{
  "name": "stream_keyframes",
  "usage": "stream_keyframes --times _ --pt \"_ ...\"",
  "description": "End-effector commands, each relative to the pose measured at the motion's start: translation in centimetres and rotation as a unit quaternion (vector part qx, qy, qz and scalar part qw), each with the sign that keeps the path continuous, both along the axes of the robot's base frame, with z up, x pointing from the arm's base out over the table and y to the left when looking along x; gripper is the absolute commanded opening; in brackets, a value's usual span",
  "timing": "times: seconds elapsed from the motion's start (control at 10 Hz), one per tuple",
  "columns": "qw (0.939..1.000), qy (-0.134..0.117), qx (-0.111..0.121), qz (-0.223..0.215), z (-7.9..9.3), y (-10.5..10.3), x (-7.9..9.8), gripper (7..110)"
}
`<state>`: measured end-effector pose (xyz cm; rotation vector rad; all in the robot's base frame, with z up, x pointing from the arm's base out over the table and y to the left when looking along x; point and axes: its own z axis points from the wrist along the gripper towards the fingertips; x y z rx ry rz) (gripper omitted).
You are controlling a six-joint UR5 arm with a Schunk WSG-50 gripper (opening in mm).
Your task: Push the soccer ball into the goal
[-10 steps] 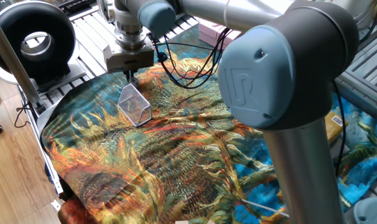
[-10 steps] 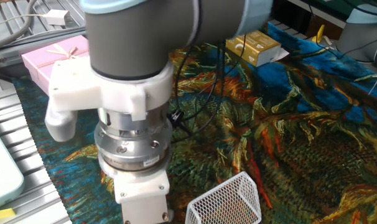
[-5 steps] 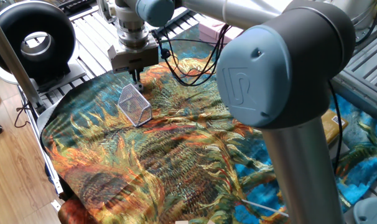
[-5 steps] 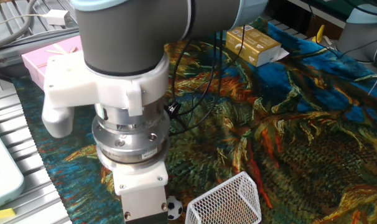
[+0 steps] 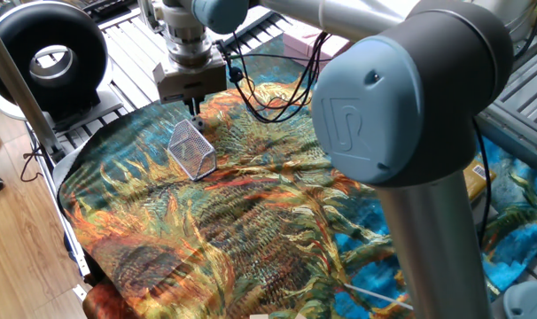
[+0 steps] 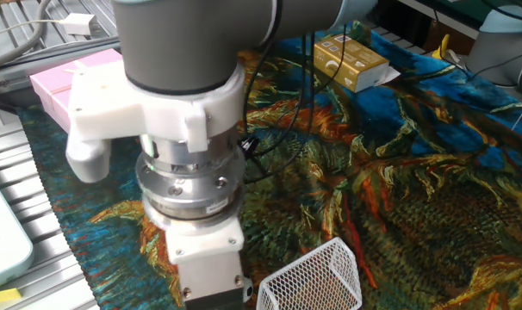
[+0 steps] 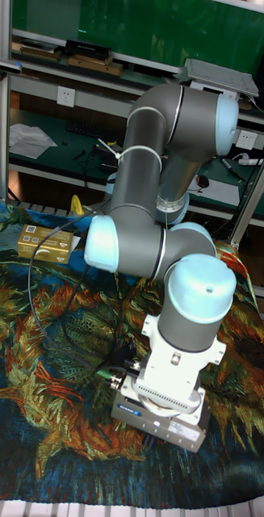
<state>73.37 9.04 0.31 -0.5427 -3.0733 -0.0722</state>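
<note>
The end effector (image 5: 196,108) is seen lowered close to the tabletop (image 5: 251,230), its fingers hanging just at 12 o'clock of the goal (image 5: 191,148). The fingers look drawn together into one narrow tip, with nothing pinched between them; that fits a pushing job, where a slim closed tip serves as a prod. The ball (image 5: 203,125) can just be made out as a pale speck beside the fingertips, at about 1 o'clock of the goal and near its upper edge, though it is too small to be sure of contact. In the other fixed view the ball is hidden behind the wrist body, and only the goal (image 6: 313,277) is shown, at 4 o'clock of the wrist. The goal stands upright on the patterned cloth. The ball is judged not yet inside; a short nudge toward 6 o'clock seems called for.
</note>
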Motion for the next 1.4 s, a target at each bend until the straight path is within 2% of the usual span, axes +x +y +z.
stream_keyframes --times 0.0,0.1,0.3,0.5,0.9,1.1,1.2,1.3 --pt "0.9995 0.024 0.018 -0.010 1.7 1.1 -1.8 7" --pt "0.9991 0.027 0.030 -0.015 1.7 1.6 -1.9 7" --pt "0.9984 0.037 0.036 -0.021 1.2 2.0 -2.2 7" --pt "0.9964 0.057 0.047 -0.041 0.5 2.7 -3.0 7" --pt "0.9943 0.084 0.029 -0.058 -1.0 1.6 -4.3 7" --pt "0.9970 0.062 0.020 -0.043 0.1 0.4 -3.6 7" --pt "0.9985 0.049 -0.002 -0.024 0.9 -1.0 -3.2 7" --pt "0.9990 0.029 -0.033 -0.001 1.6 -3.0 -2.3 7"
